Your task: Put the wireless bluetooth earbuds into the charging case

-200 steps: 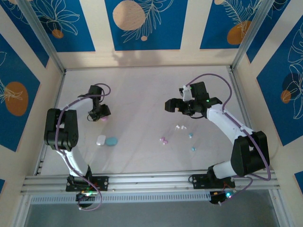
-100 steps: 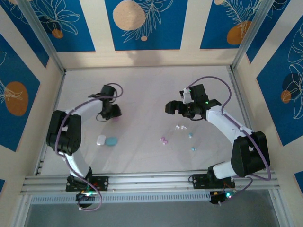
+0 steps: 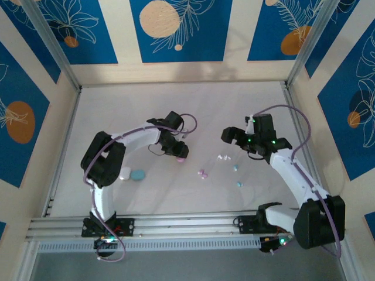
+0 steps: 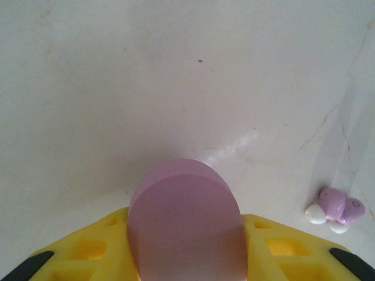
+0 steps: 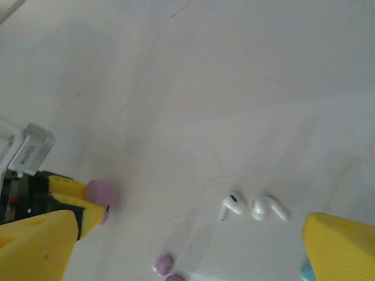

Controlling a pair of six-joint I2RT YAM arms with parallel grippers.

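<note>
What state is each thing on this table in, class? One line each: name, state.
left gripper, shut on the pink case
right gripper, open, holding nothing
pink case, held between the left gripper's fingers
white earbuds, loose on the table, side by side
pink earbuds, loose, touching each other
teal earbuds, loose, lying apart
white case, resting on the table, ungripped
teal case, resting beside the white case, ungripped

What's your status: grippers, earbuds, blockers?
Left gripper shut on pink case. Right gripper open near white earbuds. Pink earbuds, teal earbuds loose on table. No obstruction seen.
</note>
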